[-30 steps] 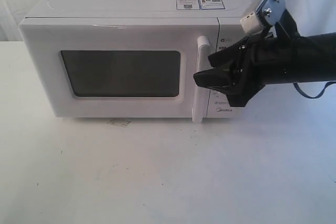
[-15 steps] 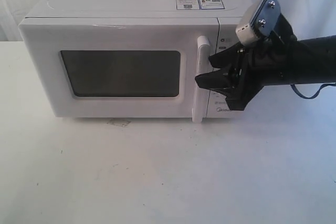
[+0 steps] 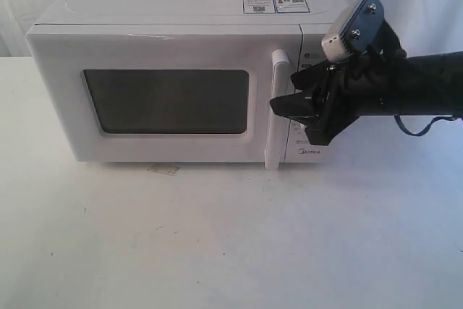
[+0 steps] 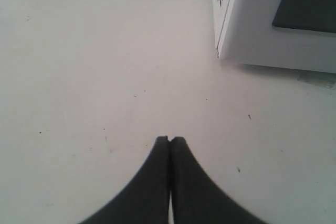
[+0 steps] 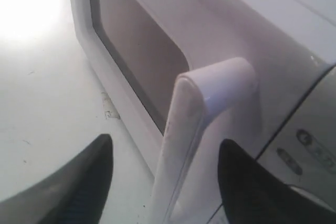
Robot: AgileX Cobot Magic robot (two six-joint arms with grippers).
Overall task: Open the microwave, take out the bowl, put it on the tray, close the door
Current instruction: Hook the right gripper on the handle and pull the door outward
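Observation:
The white microwave stands at the back of the table with its door shut. The door's dark window shows nothing inside, so the bowl is hidden. The tray is out of view. My right gripper is open at the vertical bar handle. In the right wrist view the handle stands between the two black fingers, with gaps on both sides. My left gripper is shut on nothing, well above the bare table near the microwave's corner.
The white table stretches in front of the microwave, with a small tape mark below the door. The control panel sits right of the handle, behind my right arm. Two stickers lie on the microwave's top.
My right gripper has rolled slightly and edged down and in at the handle, its jaws still wide. The door has not moved.

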